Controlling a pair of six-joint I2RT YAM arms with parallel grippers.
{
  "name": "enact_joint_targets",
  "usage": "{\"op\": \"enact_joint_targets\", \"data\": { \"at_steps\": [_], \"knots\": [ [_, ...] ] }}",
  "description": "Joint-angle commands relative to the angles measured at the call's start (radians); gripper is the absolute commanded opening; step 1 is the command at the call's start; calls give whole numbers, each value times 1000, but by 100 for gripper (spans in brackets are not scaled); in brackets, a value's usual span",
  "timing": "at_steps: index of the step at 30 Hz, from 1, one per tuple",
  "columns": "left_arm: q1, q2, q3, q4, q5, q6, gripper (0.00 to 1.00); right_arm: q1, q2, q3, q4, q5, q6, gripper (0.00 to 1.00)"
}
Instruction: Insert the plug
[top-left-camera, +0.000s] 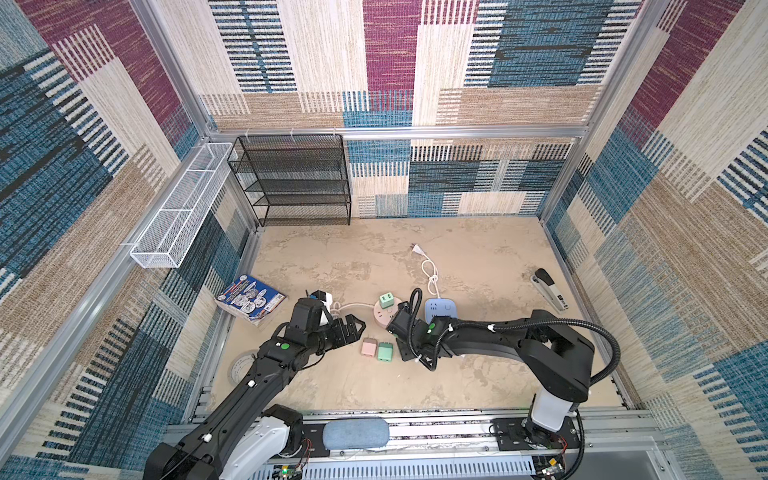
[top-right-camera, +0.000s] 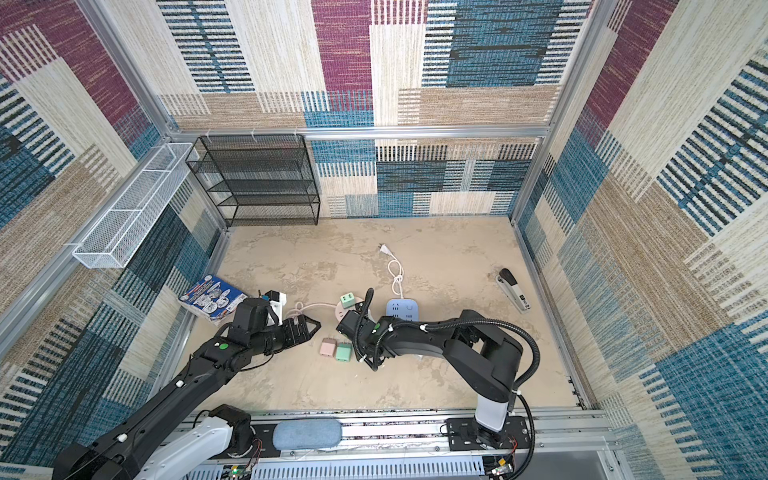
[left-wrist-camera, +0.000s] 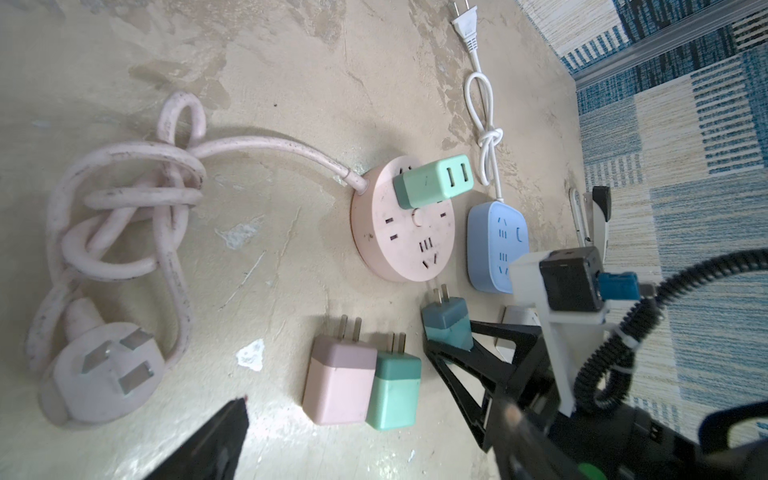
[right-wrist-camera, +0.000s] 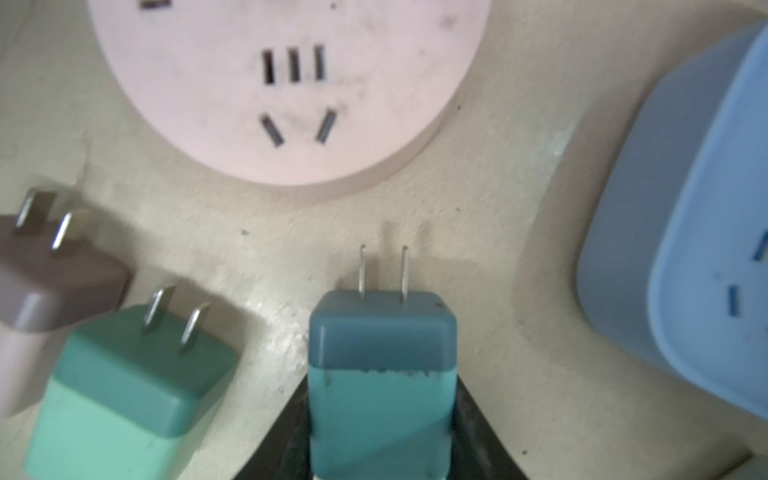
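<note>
The right pincer (right-wrist-camera: 382, 386) has its jaws drawn in narrow against both flanks of the blue plug (right-wrist-camera: 382, 332), gripping the pale teal lower body and leaving the darker cap and prongs free. The plug lies lengthwise between the fingers, prongs pointing straight out past the tips. Whether it has left the table is hard to say from these angles; it looks low, at or just above the surface.

This looks like the grasping step, with insertion not yet begun. Directly ahead of the tips, a short gap beyond the prongs, is the pink round socket (right-wrist-camera: 291, 83), and its nearest free slots face the pincer. The next move likely calls for a lift, a turn of the wrist to point the prongs down, lining them up with the parallel slits, then a straight push.

The plug is a rounded cube in two tones, with a scuffed seam. Its two flat metal blades look thin, straight and parallel.

Just beside the pincer, towards the left arm, lie a green plug (right-wrist-camera: 124, 374) and a pink plug (right-wrist-camera: 50, 282), touching each other. On the opposite side sits a blue power strip (right-wrist-camera: 706, 249). A green charger (left-wrist-camera: 432, 180) already stands in the far part of the socket. Beyond the loose plugs, the left pincer (top-left-camera: 355, 328) hangs wide apart and empty.
</note>
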Motion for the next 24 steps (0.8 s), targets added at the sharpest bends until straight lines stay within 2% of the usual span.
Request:
{"op": "enact_joint_targets", "data": {
  "at_steps": [1,4,9,19,24],
  "knots": [
    [-2,-4,9,2,81,-8,93,3,-59,-19,33,-46,-108,27],
    [-5,-8,11,1,136,-11,91,4,-142,-46,36,-60,-171,28],
    [-41,2,22,14,191,-18,90,4,-263,-86,95,-155,-273,27],
    [-83,48,16,135,234,-73,88,28,-297,-66,137,-239,-346,26],
    [-101,84,6,189,304,-90,85,39,-288,-52,150,-262,-357,26]
  ]
}}
